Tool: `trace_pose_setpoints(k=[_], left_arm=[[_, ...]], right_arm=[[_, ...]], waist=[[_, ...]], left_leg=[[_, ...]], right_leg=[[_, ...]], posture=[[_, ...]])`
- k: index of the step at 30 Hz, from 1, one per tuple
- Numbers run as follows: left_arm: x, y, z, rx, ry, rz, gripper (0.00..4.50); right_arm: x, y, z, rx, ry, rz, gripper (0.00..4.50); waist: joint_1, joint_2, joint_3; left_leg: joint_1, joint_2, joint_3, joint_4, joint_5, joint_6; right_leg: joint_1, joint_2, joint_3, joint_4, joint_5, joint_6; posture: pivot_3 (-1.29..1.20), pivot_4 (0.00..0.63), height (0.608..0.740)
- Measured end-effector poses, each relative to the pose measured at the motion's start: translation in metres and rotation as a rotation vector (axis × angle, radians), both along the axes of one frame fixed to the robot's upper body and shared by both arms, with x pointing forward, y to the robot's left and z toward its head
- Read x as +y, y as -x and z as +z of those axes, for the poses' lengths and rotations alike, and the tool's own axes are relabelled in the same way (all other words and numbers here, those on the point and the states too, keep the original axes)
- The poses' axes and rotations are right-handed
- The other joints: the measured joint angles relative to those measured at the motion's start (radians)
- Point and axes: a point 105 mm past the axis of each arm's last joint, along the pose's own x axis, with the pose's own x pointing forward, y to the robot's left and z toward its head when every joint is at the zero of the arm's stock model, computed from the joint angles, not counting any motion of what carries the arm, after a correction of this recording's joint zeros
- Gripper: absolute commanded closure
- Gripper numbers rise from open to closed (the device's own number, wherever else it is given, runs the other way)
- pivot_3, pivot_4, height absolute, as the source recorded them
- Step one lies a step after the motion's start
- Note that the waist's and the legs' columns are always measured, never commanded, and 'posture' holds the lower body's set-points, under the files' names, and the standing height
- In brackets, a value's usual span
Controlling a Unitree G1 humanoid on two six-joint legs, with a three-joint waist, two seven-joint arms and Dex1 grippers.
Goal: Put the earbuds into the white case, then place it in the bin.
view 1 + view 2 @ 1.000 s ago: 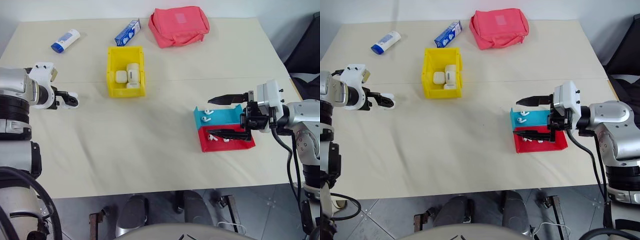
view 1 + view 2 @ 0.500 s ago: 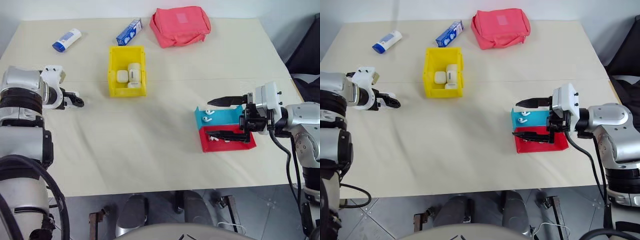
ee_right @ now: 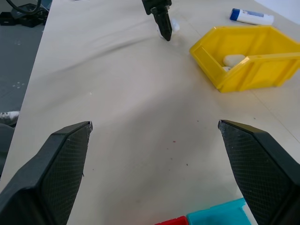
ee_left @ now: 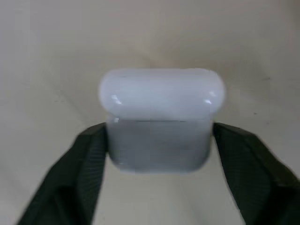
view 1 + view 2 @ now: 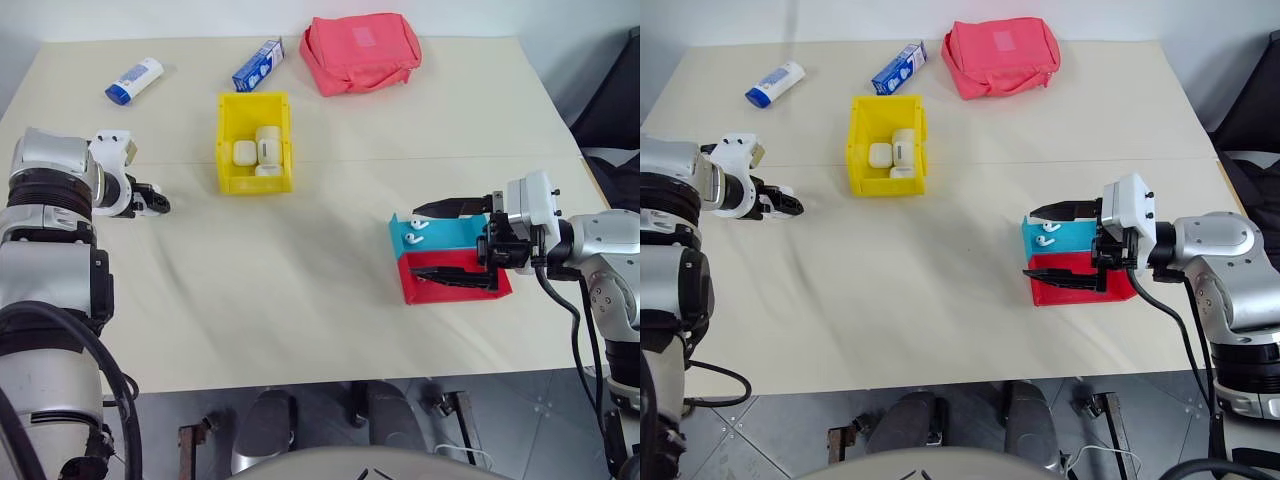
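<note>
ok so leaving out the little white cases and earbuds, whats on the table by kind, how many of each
yellow bin: 1
shallow trays: 2, the blue tray and the red tray
pink pouch: 1
white tube with a blue cap: 1
blue and white carton: 1
total: 6

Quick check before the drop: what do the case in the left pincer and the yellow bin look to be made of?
The white case: probably hard glossy plastic, going by the sharp highlights on its rounded lid. The yellow bin: likely rigid moulded plastic with a smooth, slightly shiny finish, with thin straight walls of uniform colour.
</note>
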Motion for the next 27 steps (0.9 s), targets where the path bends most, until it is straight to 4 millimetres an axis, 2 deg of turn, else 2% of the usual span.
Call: trace_pose_setpoints(k=[4,7,9,13,15,16,17,19,25,27], left_arm=[[0.001,-0.003,0.000,-0.026,-0.011,-0.020,1.71],[0.004,-0.011,0.003,-0.137,-0.068,-0.150,1.71],[-0.003,-0.017,0.015,-0.275,-0.097,-0.293,1.71],[-0.050,-0.013,0.058,-0.631,0.022,-0.593,1.71],[-0.070,-0.004,0.077,-0.776,0.098,-0.713,1.71],[-0.087,0.007,0.090,-0.902,0.163,-0.835,1.71],[-0.097,0.014,0.094,-0.961,0.192,-0.918,1.71],[-0.120,0.029,0.097,-1.067,0.251,-1.093,1.71],[-0.169,0.044,0.085,-1.173,0.336,-1.390,1.71],[-0.186,0.052,0.083,-1.211,0.435,-1.470,1.71]], right_arm=[[-0.002,-0.001,0.001,-0.006,0.013,-0.016,0.00],[-0.006,-0.002,0.003,-0.015,0.031,-0.032,0.00],[-0.010,-0.003,0.005,-0.022,0.036,-0.052,0.00],[-0.019,-0.003,0.008,-0.037,0.048,-0.093,0.00],[-0.021,-0.002,0.006,-0.030,0.055,-0.102,0.00],[-0.024,-0.001,0.005,-0.027,0.059,-0.116,0.00],[-0.026,0.000,0.005,-0.024,0.062,-0.128,0.00],[-0.030,0.003,0.005,-0.027,0.078,-0.151,0.00],[-0.041,0.010,0.004,-0.014,0.130,-0.220,0.00],[-0.045,0.015,-0.003,-0.002,0.168,-0.253,0.00]], waist=[[0.000,0.000,0.000],[0.000,0.000,0.000],[0.000,-0.002,0.001],[0.003,-0.002,0.001],[0.003,-0.002,0.001],[0.004,0.000,0.001],[0.004,0.000,0.001],[0.004,0.000,0.001],[0.006,0.000,0.001],[0.008,0.000,0.001]], left_leg=[[0.001,0.001,-0.001,0.000,0.000,0.000],[0.001,0.003,-0.002,0.000,0.000,0.000],[0.000,0.004,-0.004,0.000,0.000,0.000],[-0.003,0.002,-0.008,0.003,0.000,0.000],[-0.002,0.002,-0.009,0.003,0.000,0.000],[-0.002,0.002,-0.009,0.003,0.000,0.000],[-0.002,0.002,-0.009,0.003,0.000,0.000],[-0.001,0.002,-0.009,0.004,0.000,0.000],[-0.003,0.001,-0.001,0.004,0.000,0.002],[-0.004,0.002,-0.001,0.005,0.000,0.002]], right_leg=[[0.000,0.000,0.001,0.001,0.000,0.000],[-0.001,-0.002,0.002,0.001,0.000,0.000],[-0.002,-0.003,0.002,0.001,0.000,0.000],[-0.002,-0.005,-0.001,0.001,0.000,0.000],[0.000,-0.006,-0.002,0.000,0.000,0.000],[0.000,-0.006,-0.002,0.000,0.001,0.000],[0.000,-0.006,-0.002,0.000,0.000,0.000],[0.001,-0.005,-0.003,0.000,0.001,0.000],[0.002,-0.004,-0.004,-0.001,0.001,0.001],[0.002,-0.004,-0.005,-0.001,0.001,0.001]], posture=[[0.00,0.150,0.740],[0.00,0.150,0.740],[0.00,0.150,0.740],[0.00,0.150,0.740],[0.00,0.150,0.740],[0.00,0.150,0.740],[0.00,0.150,0.740],[0.00,0.150,0.740],[0.00,0.150,0.740],[0.00,0.150,0.740]])
